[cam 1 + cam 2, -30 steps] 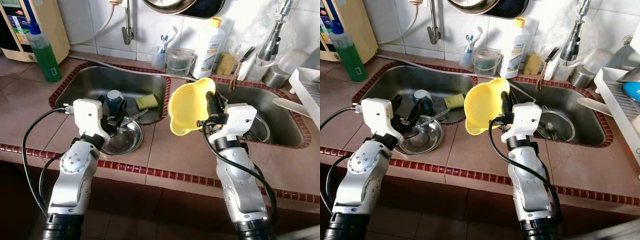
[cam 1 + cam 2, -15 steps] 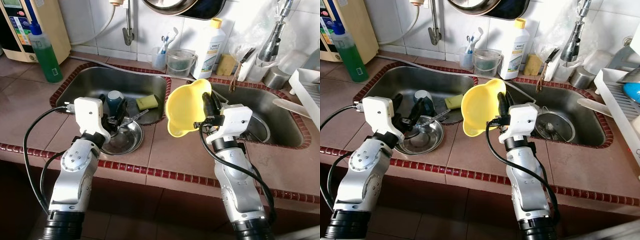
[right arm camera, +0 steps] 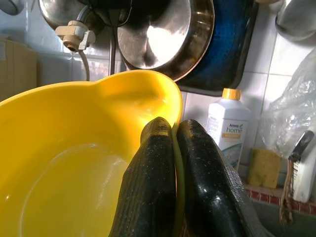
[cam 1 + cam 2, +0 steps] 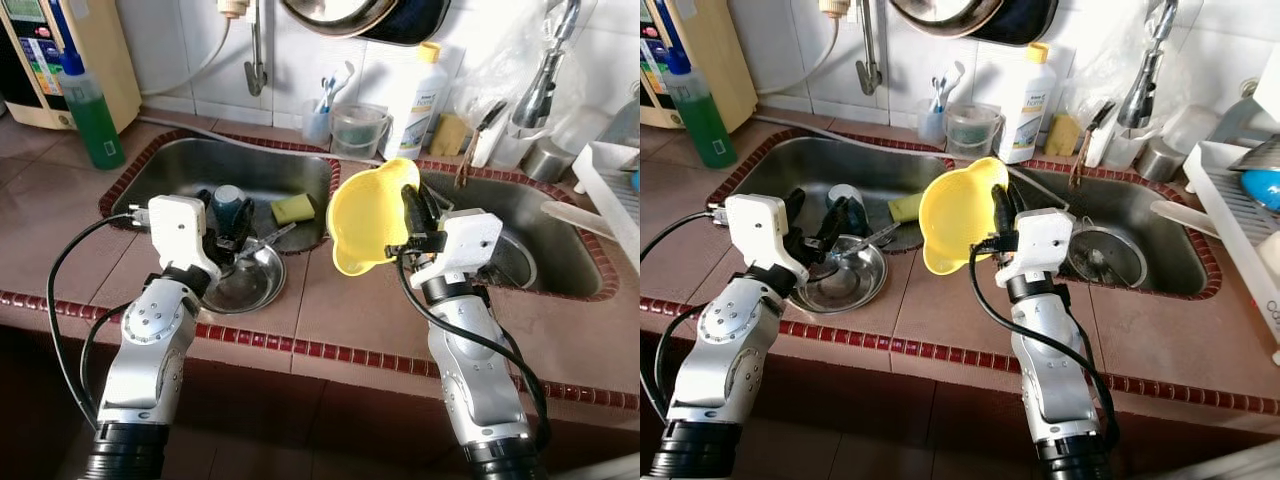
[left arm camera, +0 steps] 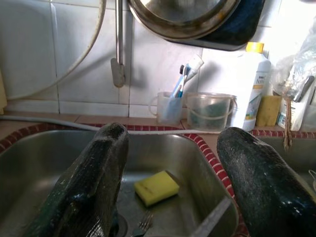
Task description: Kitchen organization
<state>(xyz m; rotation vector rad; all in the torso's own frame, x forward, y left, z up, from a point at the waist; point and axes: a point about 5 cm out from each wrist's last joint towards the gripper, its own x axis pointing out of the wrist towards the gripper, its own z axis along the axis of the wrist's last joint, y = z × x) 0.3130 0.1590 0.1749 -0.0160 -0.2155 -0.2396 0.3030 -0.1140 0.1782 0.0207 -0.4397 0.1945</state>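
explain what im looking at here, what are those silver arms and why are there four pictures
This is a humanoid robot at a tiled kitchen counter with two sinks. Two pictures come from cameras on its head, looking down at its own silver arms. The other two come from cameras on its wrists, looking along each claw's black fingers.

The right claw is shut on the rim of a yellow bowl, held tilted above the counter. The left claw is open over the left sink, holding nothing. There lie a yellow sponge and a fork, with a steel bowl on the counter in front. A green soap bottle stands on the left.
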